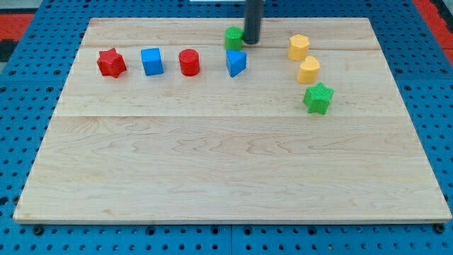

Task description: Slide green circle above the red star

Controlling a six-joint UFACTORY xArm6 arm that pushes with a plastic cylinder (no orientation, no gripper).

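The wooden board (233,170) is the largest thing here, and the blocks lie in its upper part. My rod comes down from the view's top, and my tip (251,42) rests just beside the green circle (233,37), on its right side, touching it or nearly so. I have no jaws, so nothing is held; I can only push. The red star (111,62) is far to the view's left, with a blue cube (151,61) and a red cylinder (189,62) between. I judge the task is only at its beginning: the green circle must travel left along the top edge until it stands above the star.
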